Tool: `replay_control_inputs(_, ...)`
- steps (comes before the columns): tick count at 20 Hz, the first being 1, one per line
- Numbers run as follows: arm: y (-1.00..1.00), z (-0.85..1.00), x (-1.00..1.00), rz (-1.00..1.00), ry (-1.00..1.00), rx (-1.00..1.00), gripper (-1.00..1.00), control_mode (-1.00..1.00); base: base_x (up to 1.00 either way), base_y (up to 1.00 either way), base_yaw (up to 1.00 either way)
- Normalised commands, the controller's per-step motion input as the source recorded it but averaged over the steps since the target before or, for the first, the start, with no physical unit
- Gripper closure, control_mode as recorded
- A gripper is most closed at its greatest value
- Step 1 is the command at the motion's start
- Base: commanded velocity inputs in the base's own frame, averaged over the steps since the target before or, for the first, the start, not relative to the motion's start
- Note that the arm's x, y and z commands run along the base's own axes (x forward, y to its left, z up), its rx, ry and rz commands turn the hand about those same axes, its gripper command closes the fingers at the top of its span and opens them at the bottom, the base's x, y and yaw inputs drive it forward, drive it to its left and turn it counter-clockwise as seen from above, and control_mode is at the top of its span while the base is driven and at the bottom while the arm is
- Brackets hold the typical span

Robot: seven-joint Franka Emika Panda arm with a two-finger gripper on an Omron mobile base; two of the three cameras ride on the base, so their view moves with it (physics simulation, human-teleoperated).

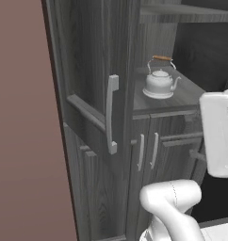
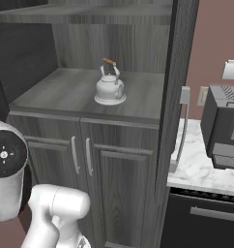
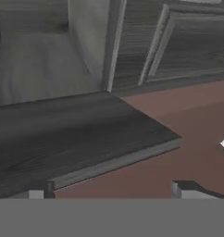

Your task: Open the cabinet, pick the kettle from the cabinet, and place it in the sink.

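Observation:
The tall dark grey cabinet stands open; its left door [image 1: 92, 94] swings out toward me with a long silver bar handle [image 1: 111, 113], and its right door [image 2: 179, 97] is seen edge-on. The white-silver kettle [image 1: 159, 81] [image 2: 109, 87] stands upright on the open shelf, wooden handle bar on top, nothing touching it. In the hand view my gripper [image 3: 111, 190] is open, its two dark fingertips [image 3: 184, 188] far apart with nothing between them, looking over a dark wood-grain cabinet door [image 3: 77, 134]. The sink is out of view.
Below the shelf are two shorter doors with small handles [image 1: 146, 150] [image 2: 80, 155]. A white marble counter [image 2: 196, 164] with a dark appliance [image 2: 223, 126] lies to the right. A brown wall [image 1: 21, 141] borders the left. My arm's white links [image 1: 219, 134] rise beside the shelf.

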Motion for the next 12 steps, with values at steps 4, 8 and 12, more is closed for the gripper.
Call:
replay_control_inputs(4,-0.01,-0.06,0.35,0.18,0.01,0.29,-1.00,-1.00,0.00,0.00,0.00)
replay_control_inputs(8,-0.03,-0.10,0.31,0.21,0.00,0.25,-1.00,-1.00,0.00,0.00,0.00)
replay_control_inputs(12,0.10,-0.24,0.21,0.25,-0.03,0.15,-1.00,-1.00,0.00,0.00,0.00)
